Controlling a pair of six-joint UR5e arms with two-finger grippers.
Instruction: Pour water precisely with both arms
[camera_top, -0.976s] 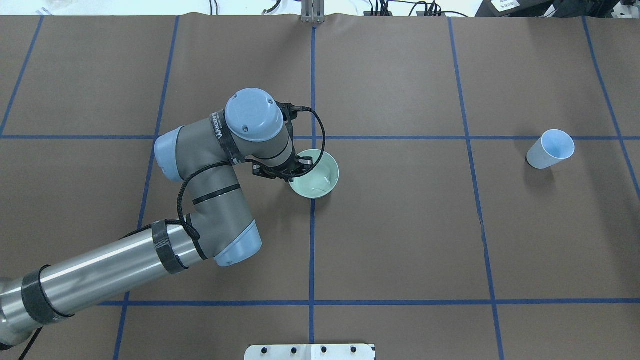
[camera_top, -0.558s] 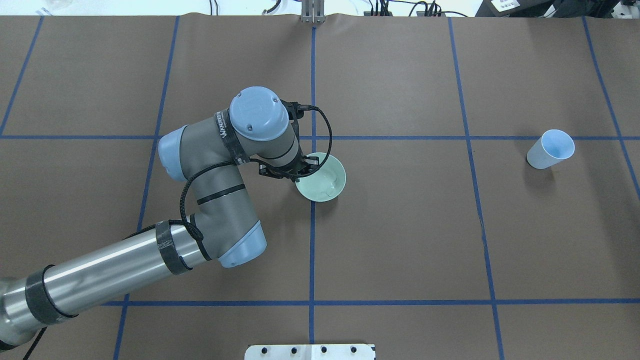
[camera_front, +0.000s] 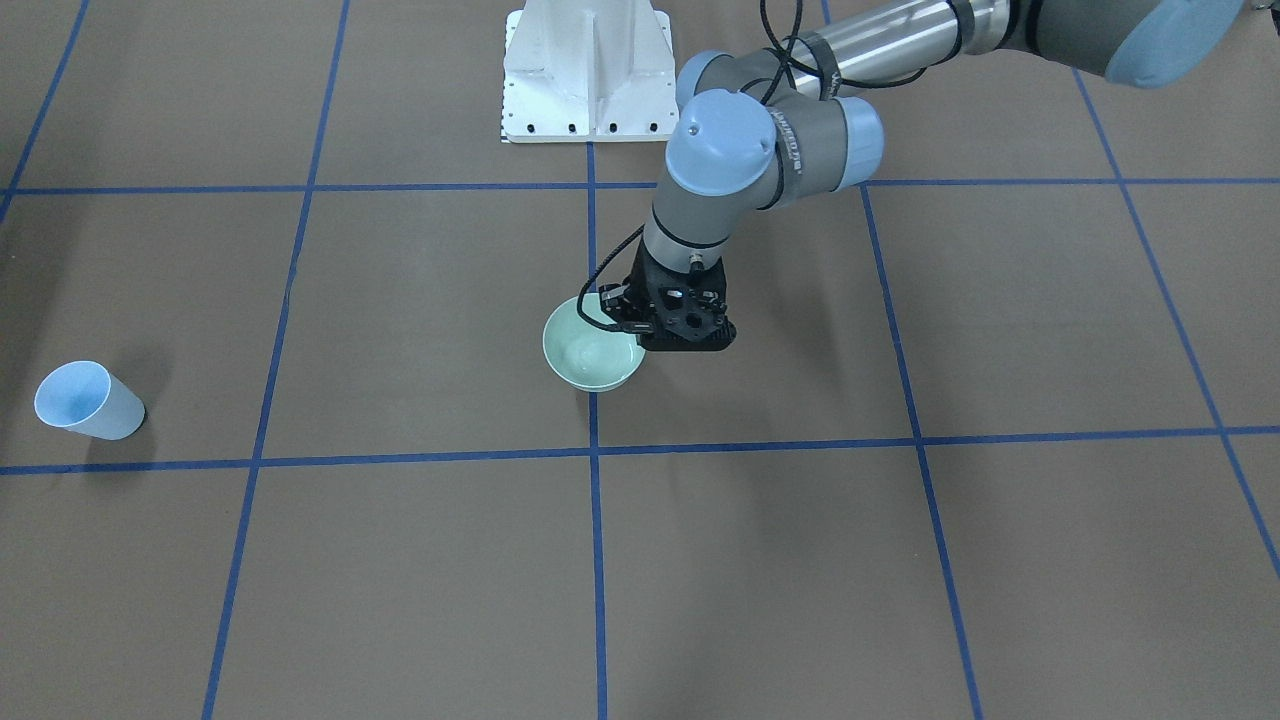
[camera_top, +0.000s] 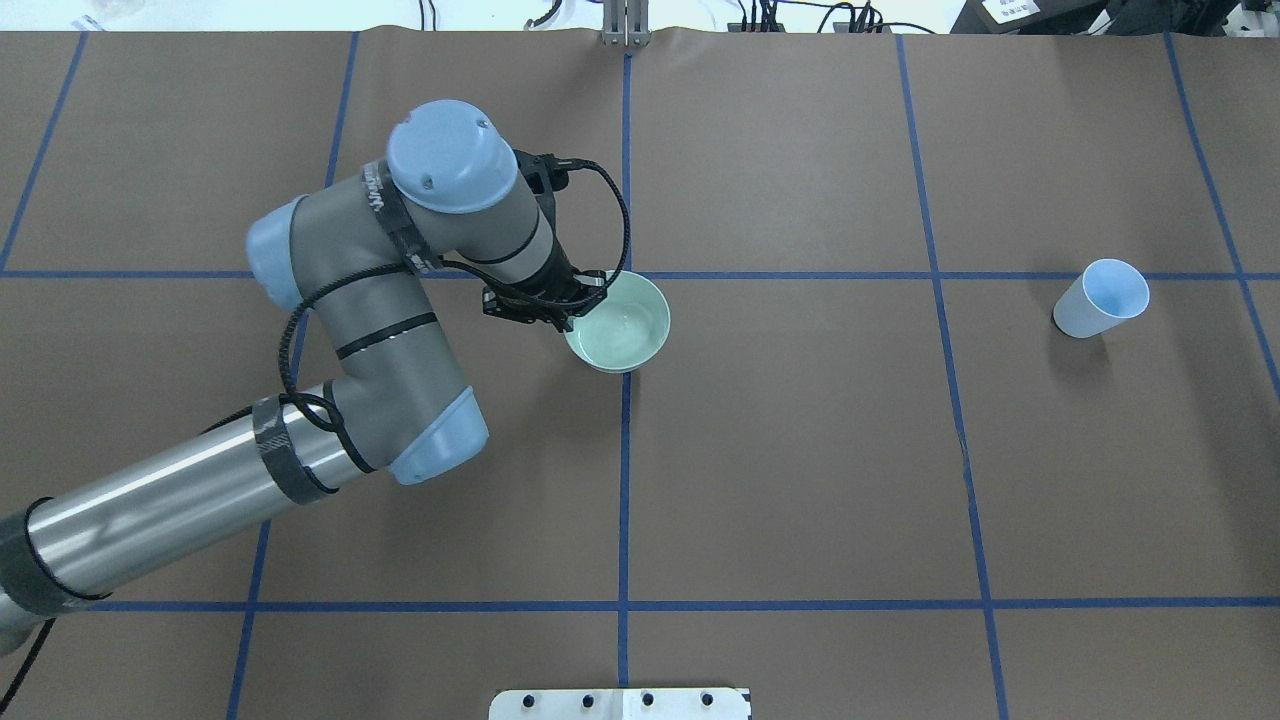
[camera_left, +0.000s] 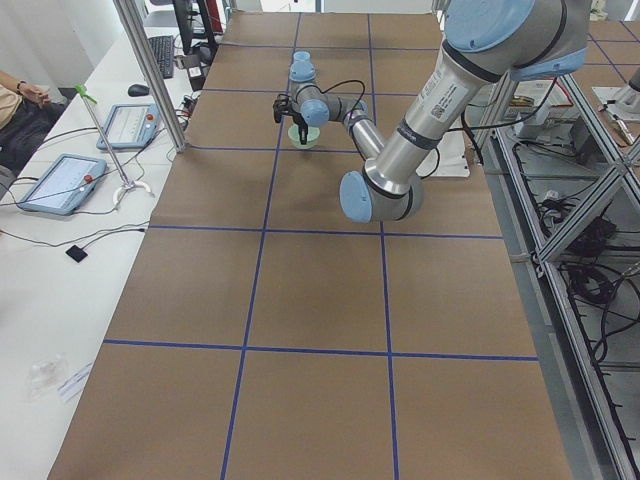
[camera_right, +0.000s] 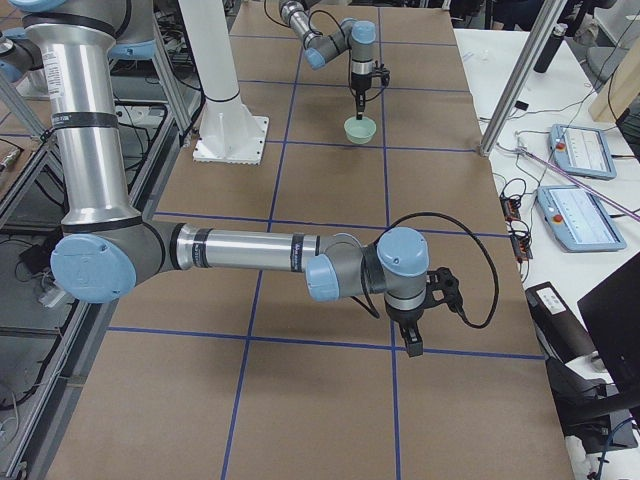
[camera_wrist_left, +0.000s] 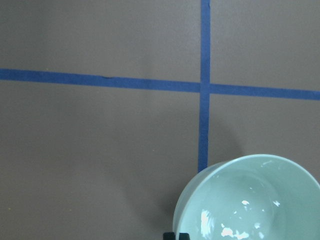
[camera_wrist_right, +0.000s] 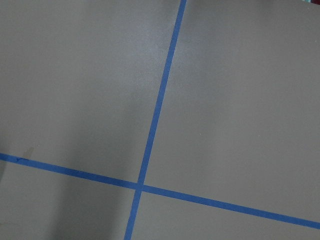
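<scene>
My left gripper (camera_top: 578, 305) is shut on the near-left rim of a mint-green bowl (camera_top: 640, 340), near the table's middle and seemingly a little above it. The gripper (camera_front: 632, 322) and bowl (camera_front: 570, 368) also show in the front view. The water (camera_wrist_left: 232, 231) shows as white glints in the bottom of the bowl (camera_wrist_left: 280, 175) in the left wrist view. A light-blue cup (camera_top: 1100, 298) stands upright and alone at the far right. My right gripper (camera_right: 411, 338) shows only in the right side view, pointing down over bare table; I cannot tell if it is open or shut.
Blue tape lines cross the brown table cover (camera_top: 800, 450). The white pedestal (camera_front: 588, 70) stands at the robot's edge. Tablets and cables (camera_right: 575, 200) lie on the side bench beyond the table. The light-blue cup (camera_front: 88, 402) is far from both grippers.
My left arm has carried the bowl a little to the left and away from the robot, and the wrist has risen. The cup has not moved.
</scene>
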